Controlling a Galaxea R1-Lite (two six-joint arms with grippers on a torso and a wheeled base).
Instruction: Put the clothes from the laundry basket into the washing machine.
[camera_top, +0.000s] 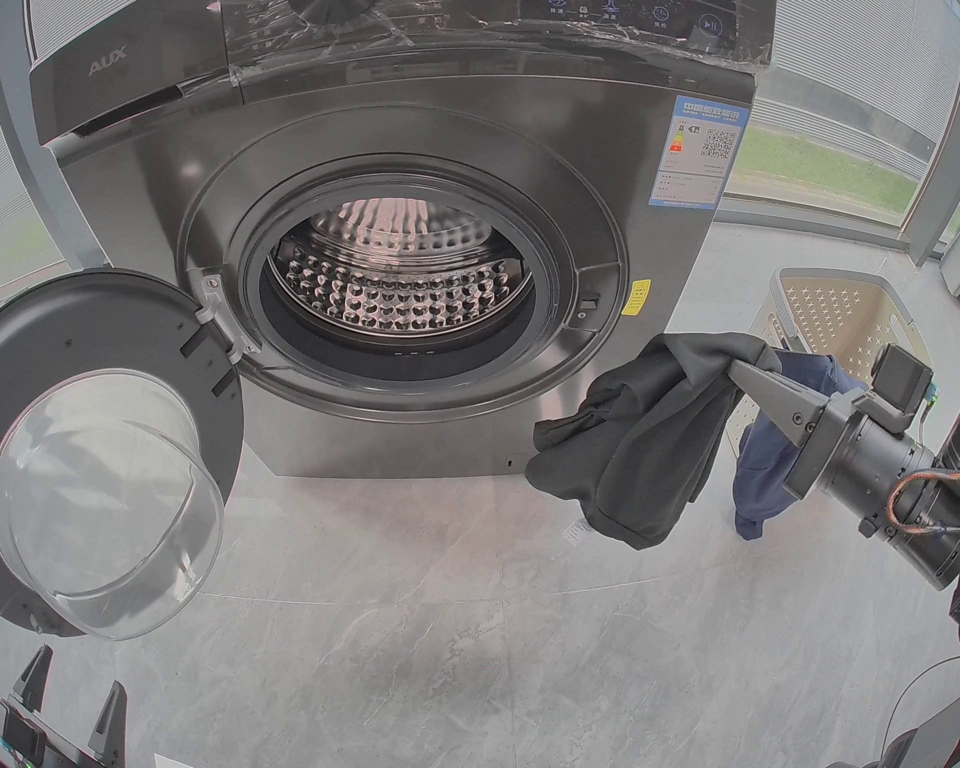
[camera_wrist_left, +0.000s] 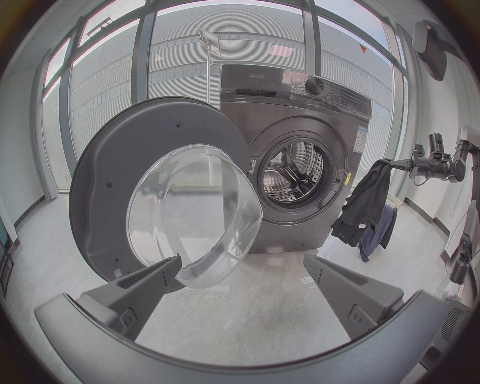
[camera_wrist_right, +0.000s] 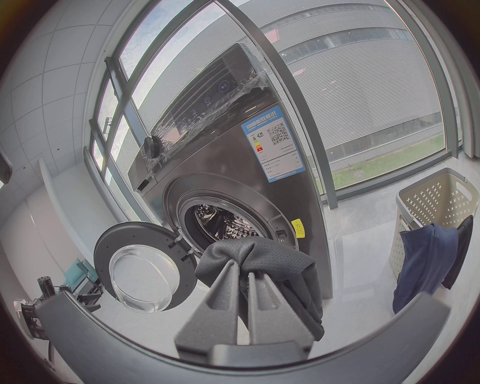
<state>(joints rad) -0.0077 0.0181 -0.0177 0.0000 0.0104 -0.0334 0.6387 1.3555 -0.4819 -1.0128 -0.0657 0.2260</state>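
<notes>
As I judge it, the main risk is this: my right jaws pinch only a fold of the dark cloth (camera_top: 640, 440), with the bulk hanging loose below and ahead of them, so it could slip free; its low end could also catch the lower lip of the drum (camera_top: 400, 280) and spill onto the floor (camera_top: 450, 620); the blue cloth (camera_top: 765, 470), draped over the basket (camera_top: 850, 285) rim just under those jaws, may trail along if the two are tangled, which I cannot tell; right jaws clamped tight on the dark cloth, drum ahead and well apart; left jaws wide, holding nothing, door (camera_top: 110, 330) just ahead
</notes>
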